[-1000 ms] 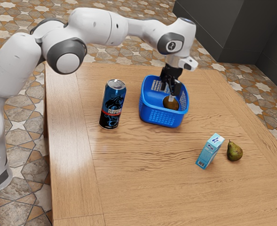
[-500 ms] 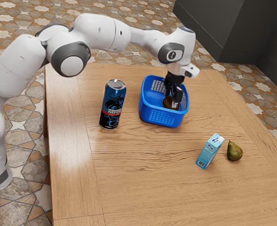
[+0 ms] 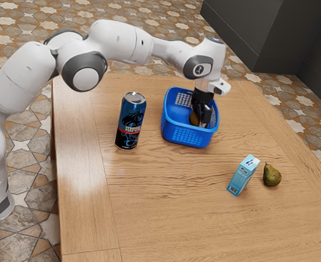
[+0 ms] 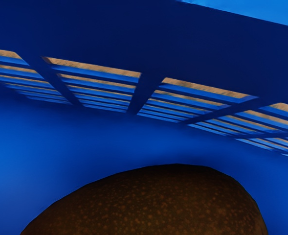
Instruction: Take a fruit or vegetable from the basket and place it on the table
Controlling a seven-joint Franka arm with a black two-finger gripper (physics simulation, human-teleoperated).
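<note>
"Pale blue, the small carton (image 3: pixel 243 176) is what you find first, upright near the exterior view's right on the wooden table (image 3: pixel 165 213). Anything beside it?"

"Yes, you have a green-brown pear (image 3: pixel 272 175) just beyond it to the exterior view's right, with a narrow gap between the two."

"And over to the exterior view's left?"

"There you see a tall blue and black can (image 3: pixel 130 121) standing upright. Farther along to its right, and apart from it, sits the blue plastic basket (image 3: pixel 185 134)."

"Where is the fruit you are after?"

"The rounded brown fruit (image 3: pixel 193 119) lies inside that basket. In the wrist view you get its speckled skin close up, with the slotted wall (image 4: pixel 144 90) past it and tan wood through the slits."

"What about your gripper (image 3: pixel 203 116)?"

"It reaches down into the basket, right at the fruit, partly hiding it from you. Whether it is released, clenched or grasping the fruit, I can't tell you."

"And farthest off?"

"Your white arm (image 3: pixel 119 41) comes in from the exterior view's left and arches over to the basket. Past the table you have patterned floor tiles (image 3: pixel 18 22), then a dark cabinet (image 3: pixel 258 33) at the far right."
</note>
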